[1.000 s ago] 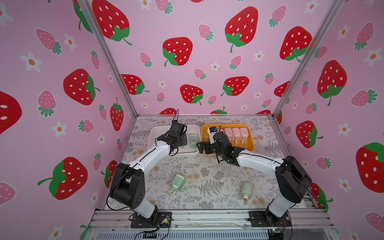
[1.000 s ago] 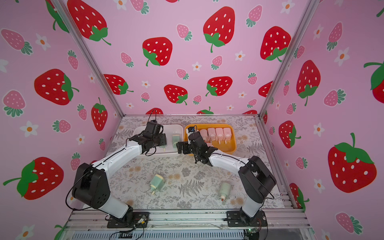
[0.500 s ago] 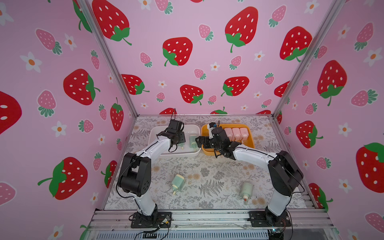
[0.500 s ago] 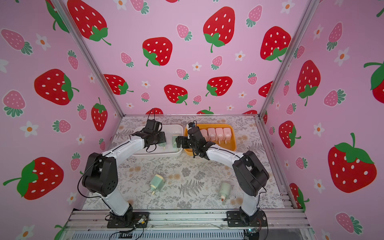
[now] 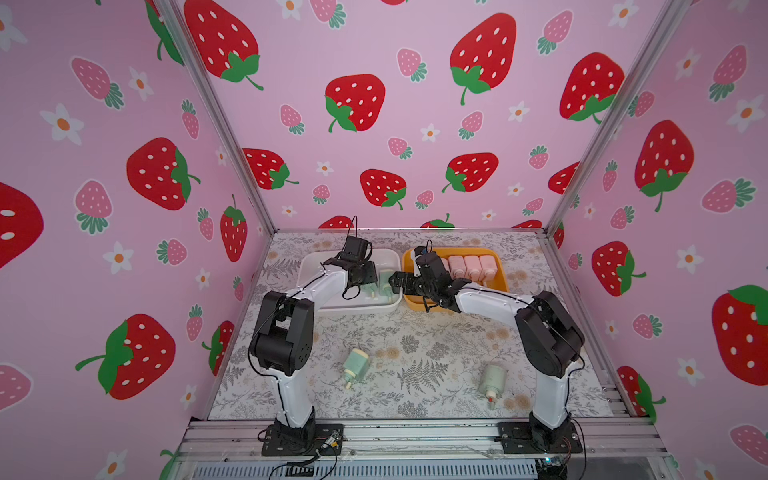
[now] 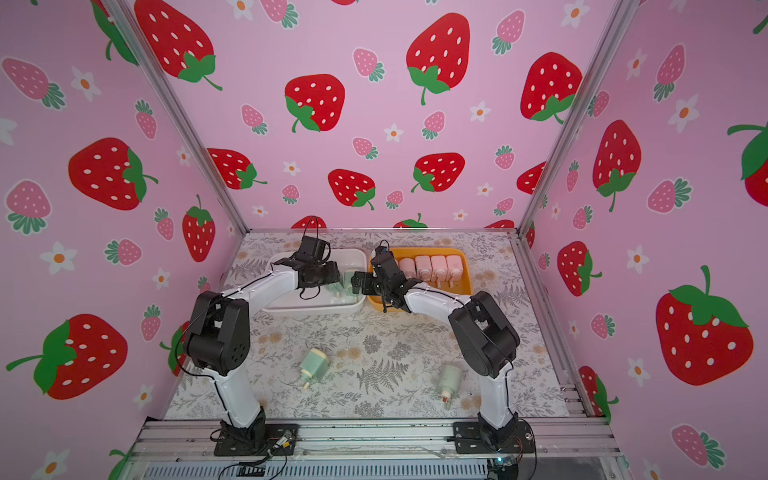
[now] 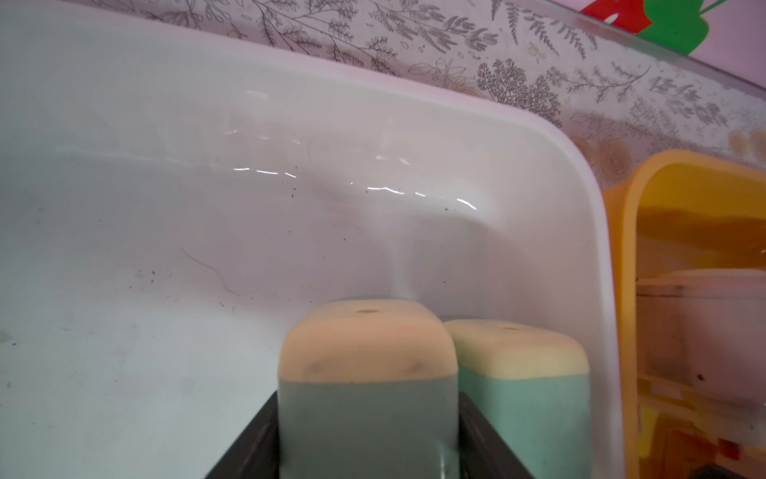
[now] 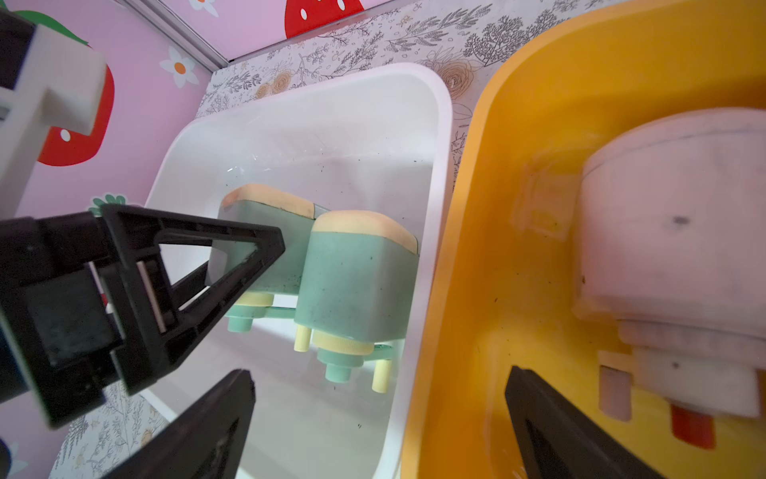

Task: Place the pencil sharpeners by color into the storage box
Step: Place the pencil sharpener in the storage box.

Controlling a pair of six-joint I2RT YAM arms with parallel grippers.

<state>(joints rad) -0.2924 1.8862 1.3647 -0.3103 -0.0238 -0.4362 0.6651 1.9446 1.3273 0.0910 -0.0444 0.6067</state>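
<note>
**Top views:** The white tray (image 5: 309, 272) holds 2 green sharpeners, one partly hidden under the left gripper (image 5: 371, 279). The orange tray (image 5: 497, 259), touching the white tray's right side, shows 4 pink sharpeners (image 5: 471, 266) in a row. More may hide behind the right arm. The left loose sharpener (image 5: 356, 365) and right loose sharpener (image 5: 492, 380), both green, lie on the mat well in front of the white tray, not yet sorted.

**Left wrist:** The jaws clamp the held green sharpener (image 7: 367, 414) inside the white tray, just beside the second green sharpener (image 7: 522, 398).

**Right wrist:** The right gripper (image 8: 381, 435) gapes wide and empty above the white tray's orange-side rim.

You likely have 2 greens left to fetch.
</note>
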